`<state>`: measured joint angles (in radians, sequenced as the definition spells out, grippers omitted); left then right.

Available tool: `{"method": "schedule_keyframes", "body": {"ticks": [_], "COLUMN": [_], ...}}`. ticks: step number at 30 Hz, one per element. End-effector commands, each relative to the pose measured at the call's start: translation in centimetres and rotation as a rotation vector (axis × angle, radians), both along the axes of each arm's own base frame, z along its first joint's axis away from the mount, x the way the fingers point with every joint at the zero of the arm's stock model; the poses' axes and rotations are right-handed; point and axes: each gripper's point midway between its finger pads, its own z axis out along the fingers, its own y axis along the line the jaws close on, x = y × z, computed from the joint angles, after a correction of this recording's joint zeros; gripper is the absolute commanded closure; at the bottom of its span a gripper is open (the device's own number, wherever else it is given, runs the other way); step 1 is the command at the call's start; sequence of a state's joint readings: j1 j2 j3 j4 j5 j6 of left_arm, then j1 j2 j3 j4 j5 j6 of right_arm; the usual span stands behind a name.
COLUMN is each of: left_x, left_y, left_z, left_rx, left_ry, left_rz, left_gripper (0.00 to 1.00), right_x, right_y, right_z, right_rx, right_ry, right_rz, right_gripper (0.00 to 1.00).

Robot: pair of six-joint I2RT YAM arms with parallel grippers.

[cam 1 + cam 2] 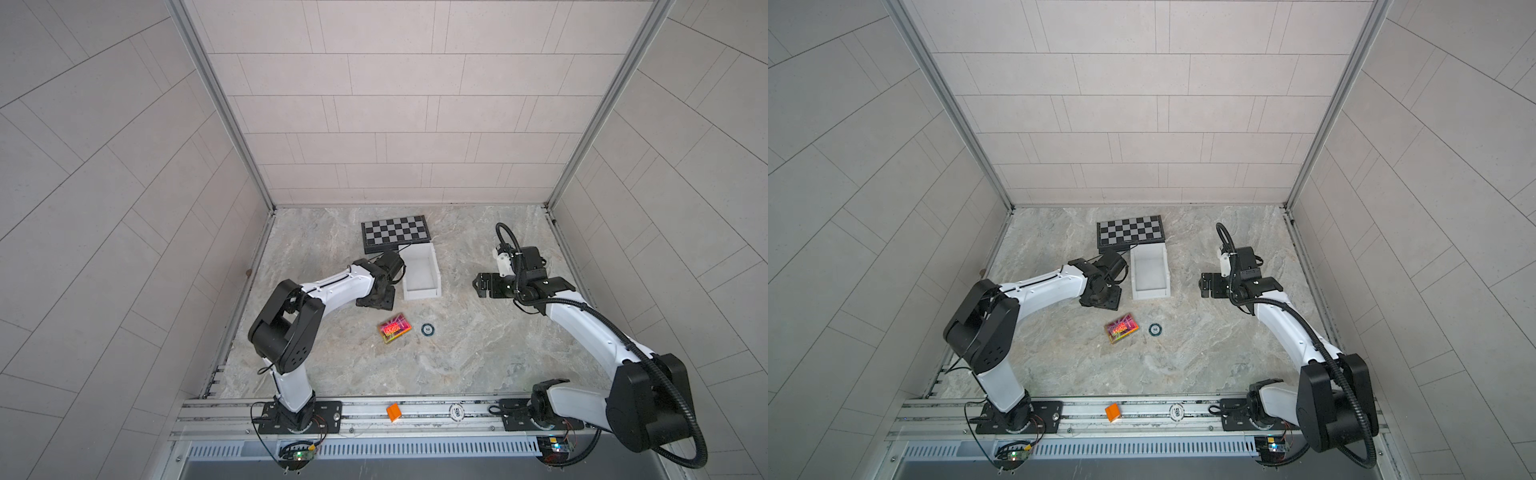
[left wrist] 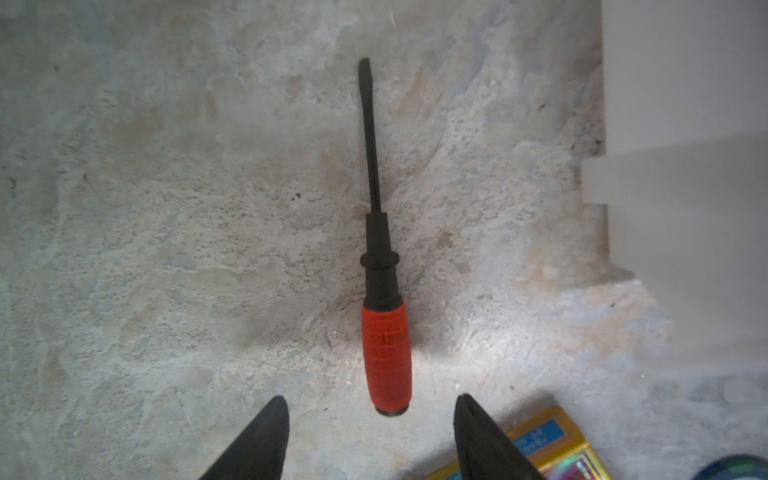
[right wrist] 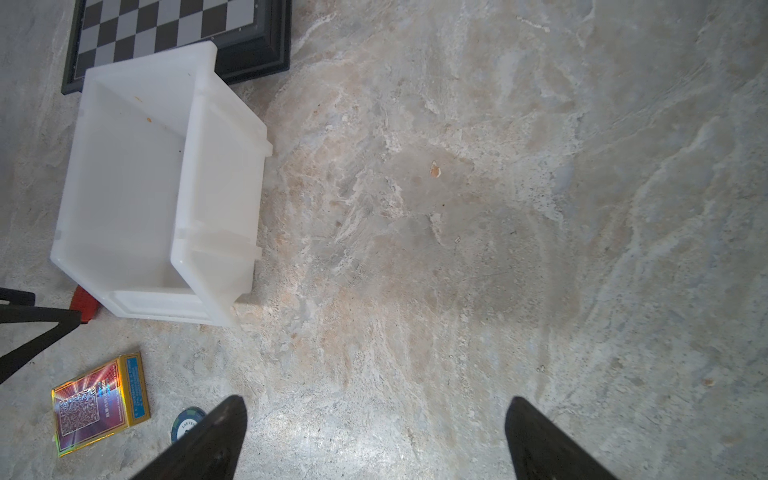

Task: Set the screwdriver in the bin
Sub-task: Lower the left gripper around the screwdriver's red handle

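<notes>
Left end effector (image 2: 371, 398) parted above screwdriver (image 2: 385, 353), rail chip (image 1: 457, 411) — "500"

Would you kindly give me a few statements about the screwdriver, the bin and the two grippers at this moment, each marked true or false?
1. The screwdriver already lies inside the bin. False: it lies flat on the table beside the bin, which is empty.
2. The left gripper is open and does not grip the screwdriver. True.
3. The right gripper holds the card box. False: it is open and holds nothing; the card box lies on the table.
4. The chessboard lies on the far side of the bin from the arms' bases. True.
</notes>
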<state>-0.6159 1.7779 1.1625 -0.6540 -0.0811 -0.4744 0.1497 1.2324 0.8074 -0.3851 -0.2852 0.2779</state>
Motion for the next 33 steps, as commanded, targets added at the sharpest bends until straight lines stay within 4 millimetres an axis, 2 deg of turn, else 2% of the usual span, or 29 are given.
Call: {"method": "schedule_keyframes", "body": {"ticks": [1,4,6,18,26,29,30,31,33], "left_x": [1.2,1.4,1.3,0.4,1.2,1.4,1.7,1.9,2.4], "left_y": [-0.3,-0.1,0.2,0.7,0.2,0.4,-0.3,-0.9,-1.7], "left_z": [0.4,-0.2,-0.6,-2.4,-2.2,-2.1,-2.0,-1.5,0.3], "left_rx": [0.021,0.039,0.048,0.057,0.044,0.077,0.031,0.007,0.032], "left_ry": [-0.026,-0.015,-0.001,0.044,0.013,0.028,0.036,0.057,-0.005], "left_rz": [0.006,0.01,0.021,0.047,0.046,0.057,0.082,0.082,0.048], "left_gripper": [0.38,0.42,0.49,0.52,0.57,0.56,0.58,0.55,0.54], "right_x": [0.1,0.2,0.2,-0.1,-0.3,-0.4,-0.4,-0.3,-0.9], "right_y": [0.1,0.1,0.1,0.3,0.3,0.6,0.3,0.2,1.2], "right_z": [0.3,0.4,0.4,-0.3,-0.6,-0.5,-0.4,-0.6,-0.7], "right_rx": [0.014,0.01,0.01,0.023,0.002,0.005,0.009,0.035,0.101], "right_ry": [-0.006,-0.009,-0.006,0.017,0.027,0.04,0.049,0.06,0.081], "right_rz": [-0.005,-0.007,-0.007,-0.002,0.03,0.059,0.036,0.007,0.057], "right_gripper": [0.01,0.01,0.01,0.01,0.01,0.01,0.01,0.01,0.01]}}
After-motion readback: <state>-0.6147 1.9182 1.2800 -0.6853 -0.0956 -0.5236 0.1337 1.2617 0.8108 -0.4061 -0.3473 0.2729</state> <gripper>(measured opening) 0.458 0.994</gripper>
